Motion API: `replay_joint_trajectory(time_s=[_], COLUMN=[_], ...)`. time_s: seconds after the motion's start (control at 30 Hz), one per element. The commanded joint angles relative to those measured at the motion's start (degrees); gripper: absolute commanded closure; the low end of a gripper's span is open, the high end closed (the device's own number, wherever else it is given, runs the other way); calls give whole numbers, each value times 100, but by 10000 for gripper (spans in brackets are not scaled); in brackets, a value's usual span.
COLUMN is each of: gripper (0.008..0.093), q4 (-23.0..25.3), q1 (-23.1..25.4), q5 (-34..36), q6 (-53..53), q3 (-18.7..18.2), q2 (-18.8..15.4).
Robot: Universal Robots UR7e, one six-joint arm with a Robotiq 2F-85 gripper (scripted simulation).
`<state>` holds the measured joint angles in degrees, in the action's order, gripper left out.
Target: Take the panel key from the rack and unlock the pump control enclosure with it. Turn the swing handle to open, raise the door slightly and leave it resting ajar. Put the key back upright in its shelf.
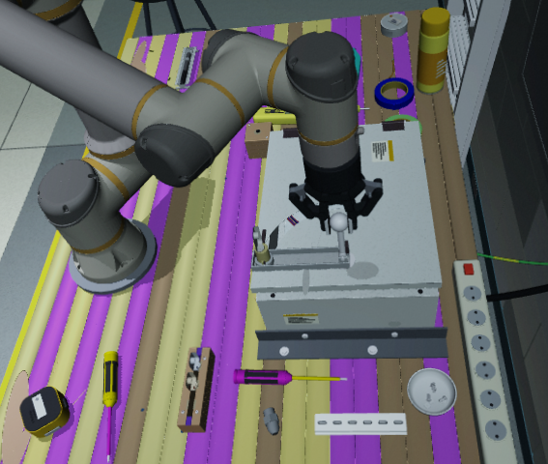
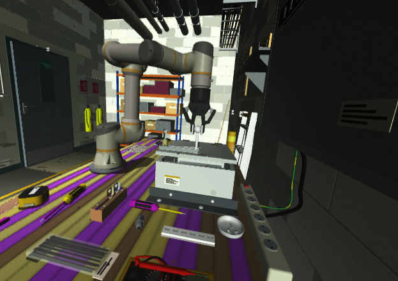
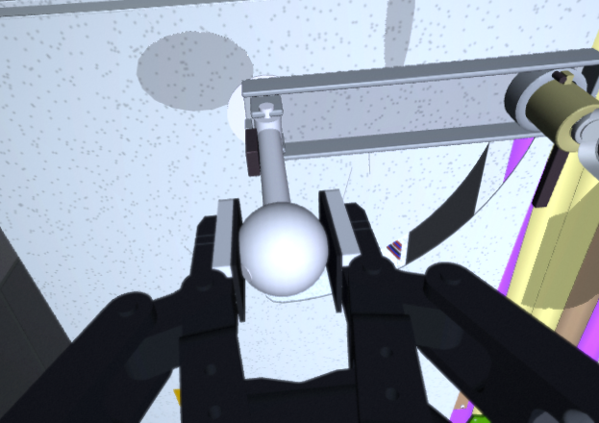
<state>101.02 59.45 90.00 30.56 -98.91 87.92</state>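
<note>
My gripper (image 1: 337,223) (image 2: 198,129) (image 3: 284,249) points down over the grey door of the pump control enclosure (image 1: 346,220) (image 2: 195,165). The swing handle's round white knob (image 1: 338,220) (image 2: 198,129) (image 3: 282,248) is gripped between my closed fingers, its stem rising upright from the right end of the handle's flat bar (image 1: 309,257) (image 3: 410,105). The panel key (image 1: 262,249) (image 3: 567,117) stands in the lock at the bar's left end, near the door's front left corner.
A small wooden key rack (image 1: 257,140) stands off the enclosure's front left corner. A power strip (image 1: 481,349) runs along the right edge. In front lie an angle bracket (image 1: 351,342), a purple screwdriver (image 1: 284,377), a dish (image 1: 431,392) and a slotted rail (image 1: 360,423).
</note>
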Motion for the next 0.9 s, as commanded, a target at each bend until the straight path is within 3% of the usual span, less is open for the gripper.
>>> replay_joint_trajectory(time_s=[0.0,0.27,0.87], gripper=[934,929,569], q4=[0,0,0], q1=[-1,-1,-1], q5=[0,0,0], q6=[0,0,0], q3=[3,3,3], q2=[3,3,3])
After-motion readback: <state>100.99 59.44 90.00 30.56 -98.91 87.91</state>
